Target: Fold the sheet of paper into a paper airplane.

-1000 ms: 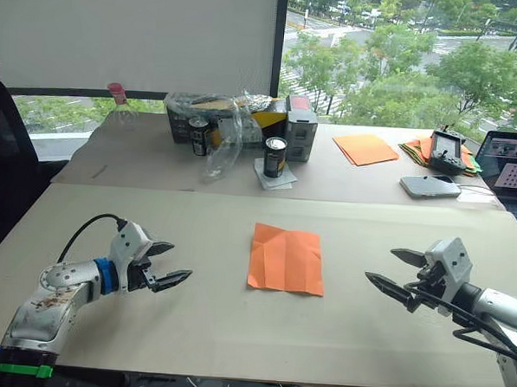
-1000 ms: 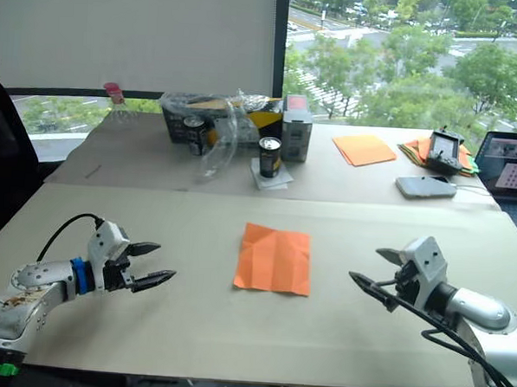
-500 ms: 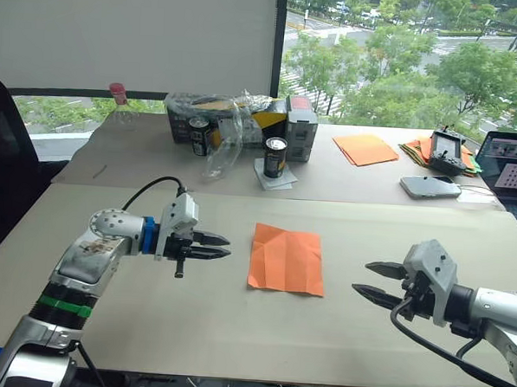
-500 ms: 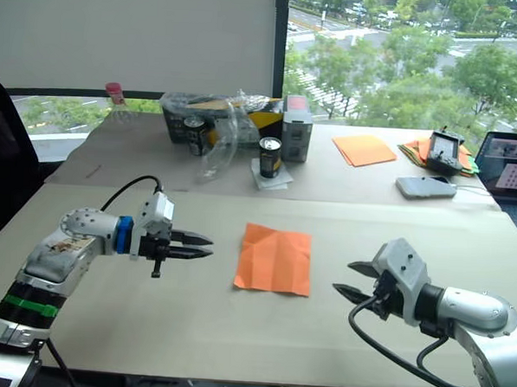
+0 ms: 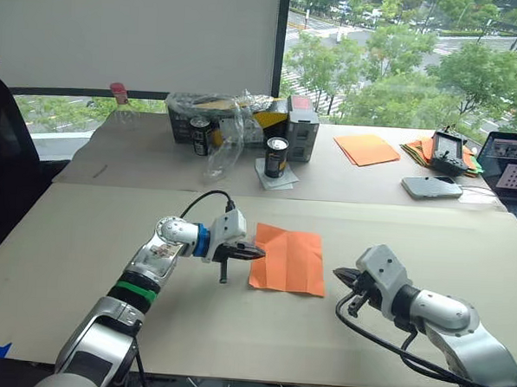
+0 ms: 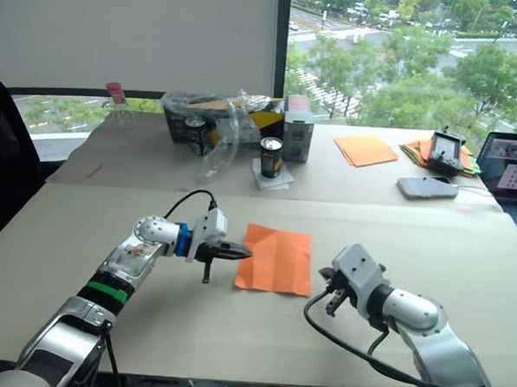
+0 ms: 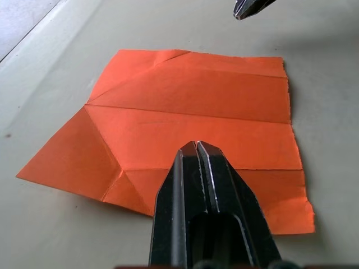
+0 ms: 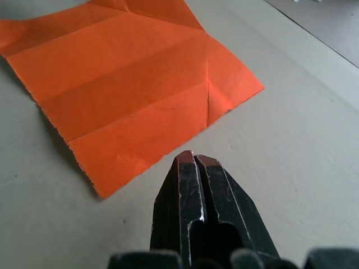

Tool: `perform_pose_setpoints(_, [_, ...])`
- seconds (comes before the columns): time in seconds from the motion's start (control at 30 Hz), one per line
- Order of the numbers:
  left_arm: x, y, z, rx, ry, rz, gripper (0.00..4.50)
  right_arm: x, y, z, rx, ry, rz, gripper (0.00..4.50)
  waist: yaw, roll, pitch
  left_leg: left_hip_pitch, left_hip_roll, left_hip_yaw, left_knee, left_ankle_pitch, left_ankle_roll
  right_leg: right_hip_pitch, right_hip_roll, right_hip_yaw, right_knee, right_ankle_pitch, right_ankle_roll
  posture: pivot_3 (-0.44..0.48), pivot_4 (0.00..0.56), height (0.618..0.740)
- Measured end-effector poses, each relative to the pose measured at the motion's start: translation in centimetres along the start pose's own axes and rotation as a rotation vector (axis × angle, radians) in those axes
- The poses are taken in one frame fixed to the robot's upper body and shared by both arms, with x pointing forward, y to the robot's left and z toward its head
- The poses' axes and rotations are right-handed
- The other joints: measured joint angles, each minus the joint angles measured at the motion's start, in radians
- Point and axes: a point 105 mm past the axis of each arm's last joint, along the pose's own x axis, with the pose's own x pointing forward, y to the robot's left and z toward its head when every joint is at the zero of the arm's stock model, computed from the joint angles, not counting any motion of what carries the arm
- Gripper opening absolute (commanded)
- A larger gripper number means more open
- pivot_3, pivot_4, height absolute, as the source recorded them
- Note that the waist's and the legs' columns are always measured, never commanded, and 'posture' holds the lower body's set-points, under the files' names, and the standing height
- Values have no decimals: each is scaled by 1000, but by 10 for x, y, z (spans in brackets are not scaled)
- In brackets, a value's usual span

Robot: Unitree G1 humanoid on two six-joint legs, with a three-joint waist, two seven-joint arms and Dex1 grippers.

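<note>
The paper (image 5: pixel 288 260) lies flat and unfolded mid-surface (image 5: pixel 83 236), between the two tools, its creases running away from the robot. The left tool (image 5: pixel 254 252), fingers pressed together and empty, has its tip at the paper's left edge. The right tool (image 5: pixel 341 274), also closed and empty, sits just beside the right edge, apart from it. The left is nearer.

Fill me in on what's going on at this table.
A two-armed robot is set to fold the sheet of paper, which lies flat and creased on the table. The left claw sits shut at the sheet's left edge; the right claw is shut just off its right side. Neither holds the paper, and no airplane shape exists yet.
</note>
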Motion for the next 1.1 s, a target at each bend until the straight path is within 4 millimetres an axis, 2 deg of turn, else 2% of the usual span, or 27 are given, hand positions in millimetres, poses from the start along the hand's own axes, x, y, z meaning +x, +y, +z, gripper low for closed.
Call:
perform_pose_setpoints(0.2, [8,-11,-18,-16,66,24,0,8,-21,-5,-25,44,-63,25,-10,0,0,0,0,0,0,0,0,-1,0,0,1,0,0,0,150,670])
perform_pose_setpoints(0.37, [7,-14,-18,-5,96,73,0,15,-35,1,-53,43,-63,25,-14,0,0,1,0,0,0,0,0,0,0,0,1,0,0,0,150,670])
perform_pose_setpoints(0.57, [11,-14,-18,-34,112,132,0,29,-34,-9,-102,96,1,25,-13,0,0,3,0,0,0,0,0,3,1,0,1,0,0,0,150,670])
perform_pose_setpoints(0.67, [12,-15,-19,-47,122,150,0,35,-38,-9,-140,107,17,25,-13,1,0,9,0,0,-1,0,0,9,1,0,0,0,1,0,150,670])
perform_pose_setpoints(0.9, [10,-16,-21,-57,130,167,0,47,-37,-3,-200,105,93,25,-15,0,-2,14,0,0,-1,0,0,11,1,0,0,0,1,0,150,670])
perform_pose_setpoints(1.1, [10,-15,-22,-67,136,175,0,56,-26,4,-179,70,145,25,-17,-1,-6,14,1,0,-2,0,0,11,1,0,0,0,1,0,150,670])
